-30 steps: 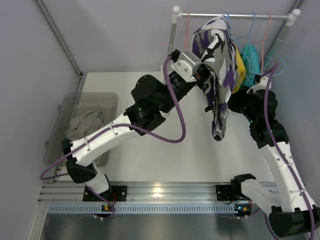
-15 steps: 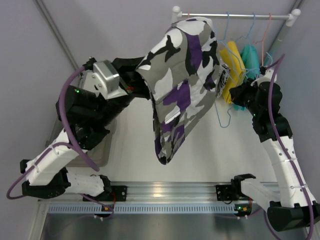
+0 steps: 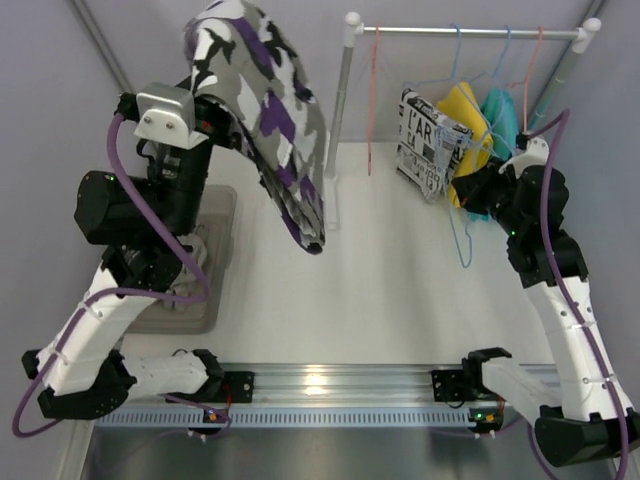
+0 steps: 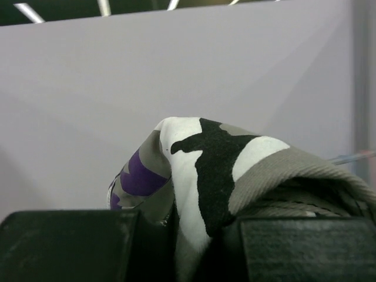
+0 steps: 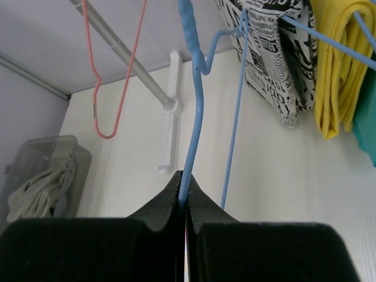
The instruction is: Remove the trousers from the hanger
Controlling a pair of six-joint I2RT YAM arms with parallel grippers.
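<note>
1. Clear bin [image 3: 220, 250], near left of the table, partly under the left arm. Pale grey cloth [image 5: 38, 188] already lies in it. This looks like the drop point, so aim for its open top, not its rim.

2. Left gripper [image 4: 188, 247], raised high at the far left. It is clenched on a fold of the camouflage trousers [image 3: 270, 110], with cloth bunched between the fingers.

3. The trousers drape from that grip and trail down to the right, over the table, well apart from any hanger. Judged off the hanger already; what is left is the put-down. Lower the arm until the hanging end is inside the bin before you let go, or that end may land on the table. Bring the wrist over the bin first, since the tail hangs to its right.

4. Pink hanger [image 3: 373, 100], bare, on the rail [image 3: 470, 32]. Leave it.

5. Newsprint-patterned garment [image 3: 430, 140], hanging near the right arm. Keep clear of it.

6. Blue hanger [image 5: 191, 135], bare. Whether its hook is on the rail you cannot tell.

7. Right gripper [image 5: 183, 194], pinched tight on the blue hanger's wire. Hold it steady while the left arm works.

8. Yellow garment [image 3: 465, 105] and teal garment [image 3: 497, 110], far right on the rail. Not part of this job.
</note>
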